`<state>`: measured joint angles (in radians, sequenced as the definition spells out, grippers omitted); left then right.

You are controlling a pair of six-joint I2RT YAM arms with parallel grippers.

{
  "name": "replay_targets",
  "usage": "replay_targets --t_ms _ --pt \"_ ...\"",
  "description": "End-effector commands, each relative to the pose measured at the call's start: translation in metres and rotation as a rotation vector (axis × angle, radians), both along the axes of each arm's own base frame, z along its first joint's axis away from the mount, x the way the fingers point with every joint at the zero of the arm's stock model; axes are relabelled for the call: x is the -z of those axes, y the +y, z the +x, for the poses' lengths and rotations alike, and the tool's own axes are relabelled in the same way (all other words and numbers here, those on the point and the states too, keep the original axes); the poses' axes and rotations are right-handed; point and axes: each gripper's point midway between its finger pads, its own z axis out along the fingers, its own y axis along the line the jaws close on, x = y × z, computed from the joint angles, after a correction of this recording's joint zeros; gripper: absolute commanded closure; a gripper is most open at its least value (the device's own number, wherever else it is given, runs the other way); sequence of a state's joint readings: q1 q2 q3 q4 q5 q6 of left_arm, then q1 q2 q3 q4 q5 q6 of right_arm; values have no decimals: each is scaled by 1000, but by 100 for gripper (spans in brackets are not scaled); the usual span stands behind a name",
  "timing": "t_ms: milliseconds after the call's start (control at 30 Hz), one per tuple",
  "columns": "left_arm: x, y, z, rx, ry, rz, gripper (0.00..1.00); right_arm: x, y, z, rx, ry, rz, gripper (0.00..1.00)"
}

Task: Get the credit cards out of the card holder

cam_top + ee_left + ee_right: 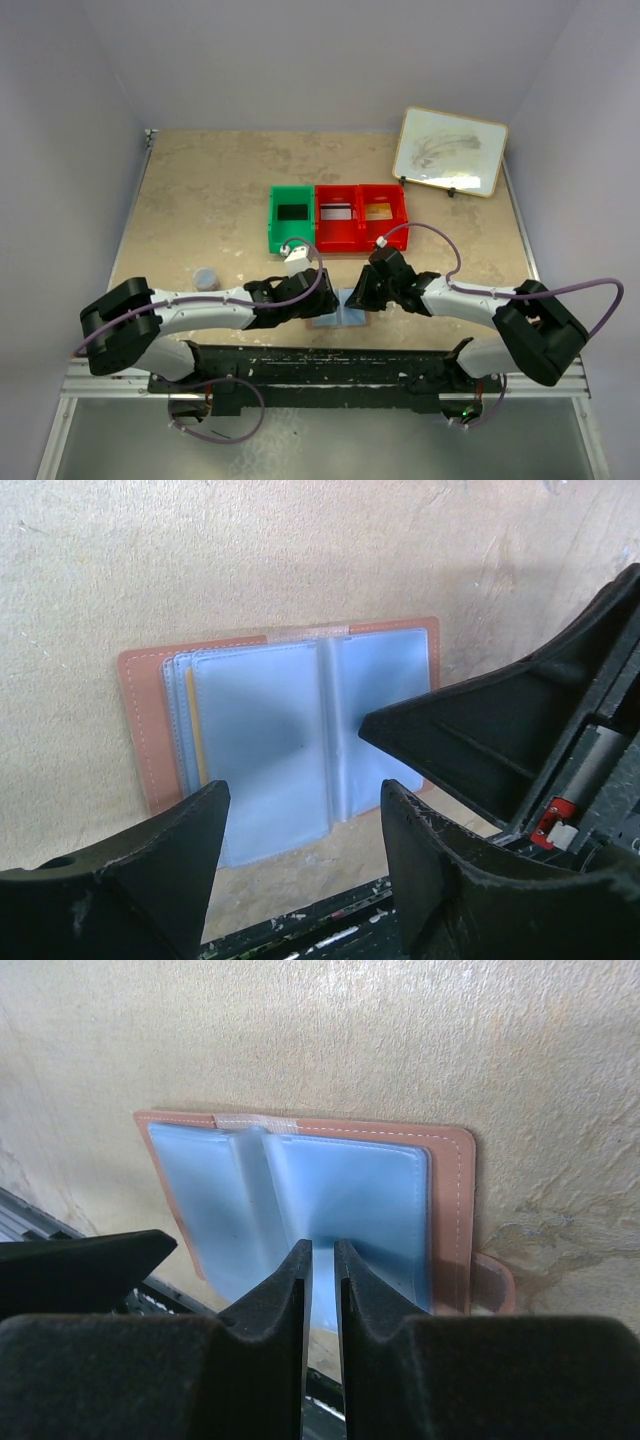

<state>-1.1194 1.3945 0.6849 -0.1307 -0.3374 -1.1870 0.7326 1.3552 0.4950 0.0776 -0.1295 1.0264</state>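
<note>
Right tool (320,1252), barely parted, at card holder's (350,1185) near edge; left tool (305,798) wide

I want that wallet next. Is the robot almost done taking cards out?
Nearly. Done: a black card, a pale card and a gold card lie in the bins. In hand: the card holder lies open, right jaws nearly closed over its page, left jaws open nearby. Left: a yellow edge peeks from a pocket, probably one more card.

A tan, mottled table (200,200) fills a booth with plain pale lavender walls (300,60) under soft, even light. A framed whiteboard (450,150) stands at its far right corner. A metal rail (100,378) runs along the near edge.
</note>
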Motion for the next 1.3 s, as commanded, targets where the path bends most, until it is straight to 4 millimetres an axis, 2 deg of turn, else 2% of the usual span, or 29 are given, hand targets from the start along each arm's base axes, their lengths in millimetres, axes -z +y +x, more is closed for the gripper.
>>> replay_targets --t_ms 0,133,300,433,600,800,1033,1267 --pt "5 -7 2 -4 12 -26 40 12 -11 -1 21 12 -65 82" --pt "11 -3 0 -11 24 -12 40 13 -11 -1 22 12 -65 81" --pt "3 0 2 -23 6 -12 40 13 -11 -2 21 15 -67 82" --pt "2 -6 1 3 12 -26 40 13 -12 -2 22 14 -67 81" --pt "12 -14 -3 24 38 -41 40 13 -11 -2 24 16 -63 82" --pt "30 -8 -7 12 73 1 40 11 -9 -1 20 12 -56 81" --pt "34 -28 -11 50 94 -94 40 3 -5 0 20 -5 -22 78" --pt "30 -41 -8 68 84 -138 40 3 -8 -10 35 27 3 72"
